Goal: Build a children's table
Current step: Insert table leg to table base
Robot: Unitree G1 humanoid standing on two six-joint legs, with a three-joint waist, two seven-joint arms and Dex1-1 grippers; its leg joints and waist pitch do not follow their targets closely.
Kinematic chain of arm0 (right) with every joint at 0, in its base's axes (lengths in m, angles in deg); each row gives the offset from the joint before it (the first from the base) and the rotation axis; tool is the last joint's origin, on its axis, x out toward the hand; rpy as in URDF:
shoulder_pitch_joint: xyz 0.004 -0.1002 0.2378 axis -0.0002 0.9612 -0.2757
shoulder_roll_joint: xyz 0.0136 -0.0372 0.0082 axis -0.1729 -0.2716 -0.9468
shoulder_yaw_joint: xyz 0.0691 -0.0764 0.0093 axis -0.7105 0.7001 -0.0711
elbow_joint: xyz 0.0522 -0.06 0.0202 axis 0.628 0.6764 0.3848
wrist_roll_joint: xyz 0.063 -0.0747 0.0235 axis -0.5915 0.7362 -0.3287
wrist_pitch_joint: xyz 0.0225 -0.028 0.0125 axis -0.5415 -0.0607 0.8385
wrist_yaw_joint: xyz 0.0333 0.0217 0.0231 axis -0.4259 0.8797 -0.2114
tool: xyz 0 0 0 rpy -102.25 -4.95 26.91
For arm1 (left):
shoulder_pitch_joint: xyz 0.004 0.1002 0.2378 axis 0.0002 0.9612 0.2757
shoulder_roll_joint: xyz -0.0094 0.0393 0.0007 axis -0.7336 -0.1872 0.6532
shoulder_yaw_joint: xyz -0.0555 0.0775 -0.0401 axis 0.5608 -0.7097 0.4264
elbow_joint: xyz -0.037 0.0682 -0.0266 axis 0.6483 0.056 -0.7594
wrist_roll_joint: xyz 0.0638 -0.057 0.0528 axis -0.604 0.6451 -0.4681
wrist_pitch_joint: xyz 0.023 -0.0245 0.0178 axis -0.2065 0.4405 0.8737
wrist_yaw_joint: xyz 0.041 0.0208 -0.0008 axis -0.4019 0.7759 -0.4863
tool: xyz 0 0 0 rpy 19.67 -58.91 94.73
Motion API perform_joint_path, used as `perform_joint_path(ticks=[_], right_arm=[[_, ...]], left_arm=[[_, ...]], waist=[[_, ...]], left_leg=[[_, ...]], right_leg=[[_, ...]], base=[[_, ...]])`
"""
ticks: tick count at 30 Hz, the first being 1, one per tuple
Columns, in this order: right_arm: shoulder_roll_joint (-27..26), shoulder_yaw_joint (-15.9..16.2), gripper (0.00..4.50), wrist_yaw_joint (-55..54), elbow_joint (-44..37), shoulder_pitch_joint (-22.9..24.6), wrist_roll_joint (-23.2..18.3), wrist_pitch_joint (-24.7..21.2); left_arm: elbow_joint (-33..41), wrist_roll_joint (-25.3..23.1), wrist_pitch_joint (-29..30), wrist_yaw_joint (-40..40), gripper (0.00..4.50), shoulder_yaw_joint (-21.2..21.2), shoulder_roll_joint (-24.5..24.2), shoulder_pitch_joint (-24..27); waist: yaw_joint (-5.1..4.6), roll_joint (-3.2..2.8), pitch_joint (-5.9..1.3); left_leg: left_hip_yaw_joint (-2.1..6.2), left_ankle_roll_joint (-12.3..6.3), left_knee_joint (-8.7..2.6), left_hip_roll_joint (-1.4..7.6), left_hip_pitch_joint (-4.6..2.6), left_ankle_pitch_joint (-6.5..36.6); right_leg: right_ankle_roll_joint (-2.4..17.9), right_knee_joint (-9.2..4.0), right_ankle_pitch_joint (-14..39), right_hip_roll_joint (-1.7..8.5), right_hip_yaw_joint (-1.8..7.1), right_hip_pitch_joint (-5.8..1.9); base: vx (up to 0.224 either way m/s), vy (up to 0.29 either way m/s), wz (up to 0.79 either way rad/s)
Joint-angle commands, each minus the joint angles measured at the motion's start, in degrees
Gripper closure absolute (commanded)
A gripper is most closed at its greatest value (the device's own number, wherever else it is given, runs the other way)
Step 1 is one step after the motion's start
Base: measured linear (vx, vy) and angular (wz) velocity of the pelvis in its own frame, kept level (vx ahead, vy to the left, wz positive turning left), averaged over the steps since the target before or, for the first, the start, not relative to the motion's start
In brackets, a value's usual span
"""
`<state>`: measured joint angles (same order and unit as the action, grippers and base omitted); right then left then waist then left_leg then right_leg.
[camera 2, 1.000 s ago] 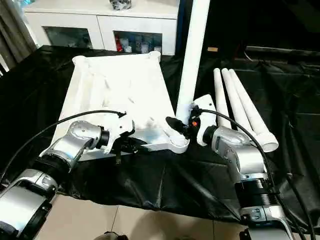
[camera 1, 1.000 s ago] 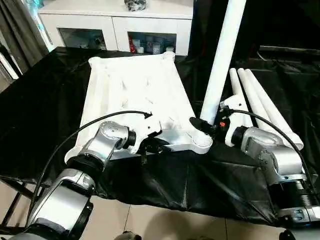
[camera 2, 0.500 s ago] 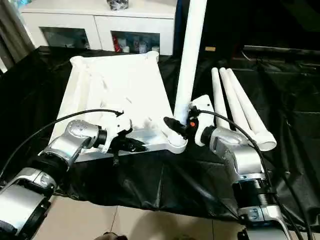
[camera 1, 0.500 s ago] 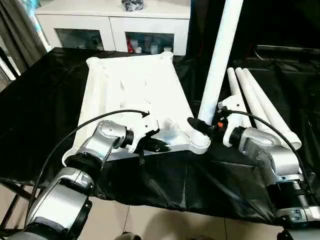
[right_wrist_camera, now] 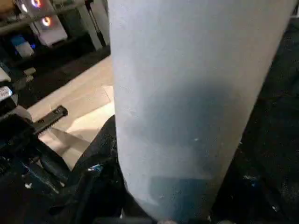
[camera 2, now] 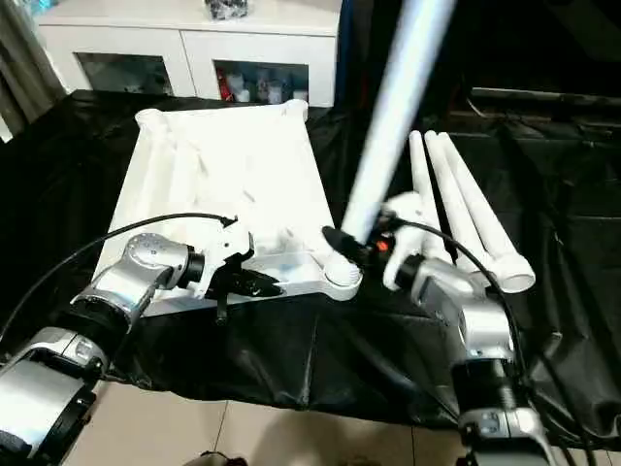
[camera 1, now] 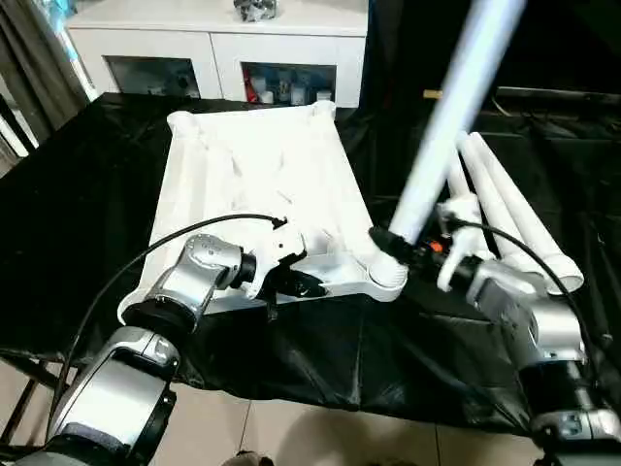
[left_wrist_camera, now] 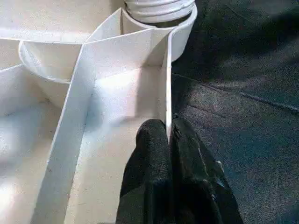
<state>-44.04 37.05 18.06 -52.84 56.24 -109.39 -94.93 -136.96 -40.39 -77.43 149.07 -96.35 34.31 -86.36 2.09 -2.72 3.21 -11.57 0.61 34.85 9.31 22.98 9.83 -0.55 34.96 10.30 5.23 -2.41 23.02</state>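
The white tabletop (camera 1: 252, 175) lies ribbed side up on the black-covered table. My left gripper (camera 1: 301, 284) is shut on a thin rib (left_wrist_camera: 168, 84) at the tabletop's near edge, close to the near right corner socket (camera 1: 386, 277). A long white leg (camera 1: 446, 116) stands in that socket and leans with its top toward the right. My right gripper (camera 1: 393, 245) is shut on the leg just above the socket; the leg (right_wrist_camera: 187, 93) looms close in the right wrist view. Three more legs (camera 1: 514, 209) lie side by side to the right.
A white cabinet (camera 1: 223, 49) with glass doors stands behind the table. Black cloth (camera 1: 87, 184) covers the table and hangs over its near edge. A curtain (camera 1: 29, 68) hangs at the far left. Black cables run along both forearms.
The leg, nearly upright before, has tipped so its top leans to the right, and my right arm has shifted with it. The left gripper stays clamped on the rib.
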Motion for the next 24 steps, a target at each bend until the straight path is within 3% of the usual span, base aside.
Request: perform_joint_path(ticks=[1, 10, 15, 24], right_arm=[[-0.8, -0.8, 2.62, -0.4, 2.1, 2.0, 0.2, 1.6], [-2.0, -1.5, 2.62, -0.1, 1.0, 5.6, 0.1, 6.6], [-1.2, -0.1, 2.62, -2.2, -1.0, 7.7, 4.1, 10.7], [-0.1, 3.8, 2.62, -2.6, -3.4, 7.7, 7.5, 10.2]], left_arm=[[1.0, 0.9, 0.1, 0.9, 4.50, 0.6, 0.8, 0.4], [0.2, 0.6, 0.0, -0.6, 4.50, 1.2, 1.3, -0.1], [-0.3, 0.3, -0.3, -1.3, 4.50, 1.3, 1.5, -0.3], [-0.2, -0.2, -0.6, -1.5, 4.50, 1.0, 1.6, 0.1]], waist=[[0.19, 0.27, -4.21], [0.12, 0.12, -4.11], [0.25, 0.14, -4.09], [0.18, 0.50, -3.94]], left_leg=[[1.76, -1.23, -4.57, 3.69, -1.85, 16.4], [1.87, -1.00, -4.81, 3.72, -1.90, 17.9], [1.85, -1.32, -4.88, 3.70, -1.88, 17.4], [1.91, -1.43, -4.99, 3.72, -1.83, 18.2]], right_leg=[[17.0, -4.21, 9.8, 3.61, 1.94, -2.35], [16.3, -4.53, 12.2, 3.65, 1.95, -2.22], [15.7, -4.60, 12.1, 3.58, 1.95, -2.11], [14.7, -4.89, 14.7, 3.67, 2.08, -1.98]], base=[[0.000, 0.000, 0.00], [0.000, 0.000, 0.00], [0.000, 0.000, 0.00], [0.000, 0.000, 0.00]])
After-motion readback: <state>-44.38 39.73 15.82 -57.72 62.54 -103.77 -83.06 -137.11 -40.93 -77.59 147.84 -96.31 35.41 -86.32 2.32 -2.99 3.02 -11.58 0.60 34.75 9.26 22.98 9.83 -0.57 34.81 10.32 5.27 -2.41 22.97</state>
